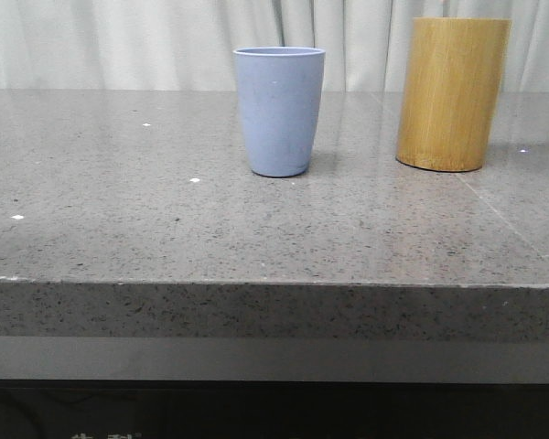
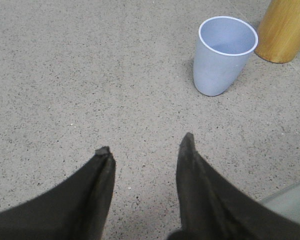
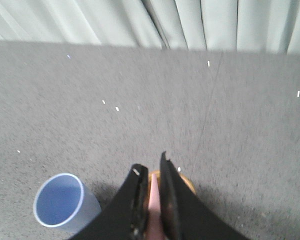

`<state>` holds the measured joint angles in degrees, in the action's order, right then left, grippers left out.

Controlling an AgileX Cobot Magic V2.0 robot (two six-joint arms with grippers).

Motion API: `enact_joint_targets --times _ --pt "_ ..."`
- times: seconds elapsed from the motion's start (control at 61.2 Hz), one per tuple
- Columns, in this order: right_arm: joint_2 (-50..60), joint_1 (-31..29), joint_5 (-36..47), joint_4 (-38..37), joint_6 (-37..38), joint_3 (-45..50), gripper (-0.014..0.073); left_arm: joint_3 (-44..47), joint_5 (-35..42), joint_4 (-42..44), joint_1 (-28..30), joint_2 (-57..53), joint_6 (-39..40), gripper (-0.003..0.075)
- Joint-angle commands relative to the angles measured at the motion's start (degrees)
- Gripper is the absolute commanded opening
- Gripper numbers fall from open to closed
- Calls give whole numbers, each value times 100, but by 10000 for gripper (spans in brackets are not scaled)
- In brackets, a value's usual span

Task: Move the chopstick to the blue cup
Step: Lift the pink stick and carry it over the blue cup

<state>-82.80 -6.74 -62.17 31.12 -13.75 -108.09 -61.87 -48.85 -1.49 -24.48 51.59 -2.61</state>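
Observation:
The blue cup (image 1: 279, 110) stands upright and empty near the middle of the table, with the taller bamboo cylinder (image 1: 451, 91) to its right. In the right wrist view my right gripper (image 3: 151, 167) is shut on the pale pink chopstick (image 3: 154, 205), which points down toward the bamboo cylinder (image 3: 188, 184) directly beneath the fingers; the blue cup (image 3: 60, 202) stands off to one side. My left gripper (image 2: 146, 143) hangs open over bare table, apart from the blue cup (image 2: 224, 55) and the bamboo cylinder (image 2: 285, 30).
The grey speckled stone table (image 1: 165, 229) has its front edge near the camera. Pale curtains (image 1: 119, 41) hang behind it. A seam in the tabletop (image 1: 494, 206) runs past the bamboo cylinder.

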Motion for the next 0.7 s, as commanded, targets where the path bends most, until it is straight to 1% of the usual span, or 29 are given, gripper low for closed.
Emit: enact_joint_targets --times 0.0,0.131,0.245,0.376,0.49,0.572,0.687 --pt "311 118 155 113 -67 -450 -60 -134 424 -46 19 -28 35 303" --pt "355 614 161 113 -114 -678 -60 -134 424 -46 19 -28 35 303" --pt "289 1387 255 11 -351 -683 -60 -134 428 -46 19 -28 35 303" --pt "31 2323 296 -700 -360 -683 -60 -134 428 -46 19 -28 35 303" --pt "-328 2941 367 -1264 -349 -683 -60 -134 428 -46 19 -28 35 303" --pt "-616 3204 435 -1583 -349 -683 -60 -134 428 -46 19 -28 35 303" --pt "-1042 3352 599 -1790 -349 -683 -60 -134 428 -46 19 -28 35 303"
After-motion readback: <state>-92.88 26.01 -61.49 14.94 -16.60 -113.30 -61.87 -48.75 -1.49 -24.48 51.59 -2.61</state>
